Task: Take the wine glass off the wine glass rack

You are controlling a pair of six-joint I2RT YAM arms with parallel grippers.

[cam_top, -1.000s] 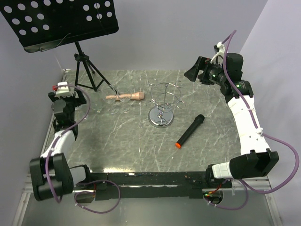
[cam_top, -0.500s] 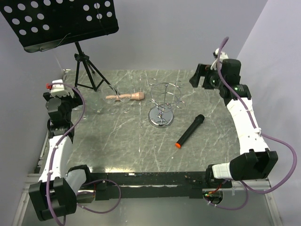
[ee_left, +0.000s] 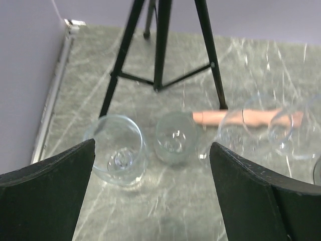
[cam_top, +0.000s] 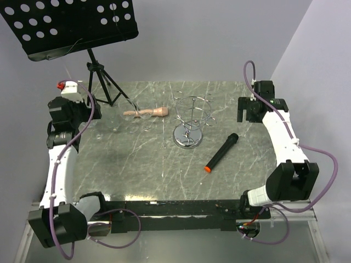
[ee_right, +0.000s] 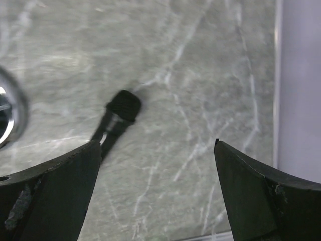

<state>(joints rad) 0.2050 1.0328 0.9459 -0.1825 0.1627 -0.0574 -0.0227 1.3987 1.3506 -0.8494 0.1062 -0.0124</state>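
Observation:
The chrome wine glass rack (cam_top: 188, 121) stands mid-table on its round shiny base; I cannot tell whether a glass hangs on its wire arms. In the left wrist view several clear wine glasses stand on the table: one at the left (ee_left: 118, 150), one in the middle (ee_left: 175, 138), and more at the right (ee_left: 241, 131). My left gripper (cam_top: 82, 112) is open and empty, at the table's left edge, apart from the glasses. My right gripper (cam_top: 245, 109) is open and empty, near the right edge, away from the rack. The rack's base edge shows in the right wrist view (ee_right: 7, 118).
A black tripod music stand (cam_top: 96, 71) stands at the back left; its legs show in the left wrist view (ee_left: 160, 50). A tan wooden piece (cam_top: 145, 113) lies behind the glasses. A black microphone (cam_top: 221, 152) with an orange end lies right of the rack.
My left arm has drawn back and up toward the left edge. My right arm has swung from the back right corner down toward the table's right side. Both grippers stay open.

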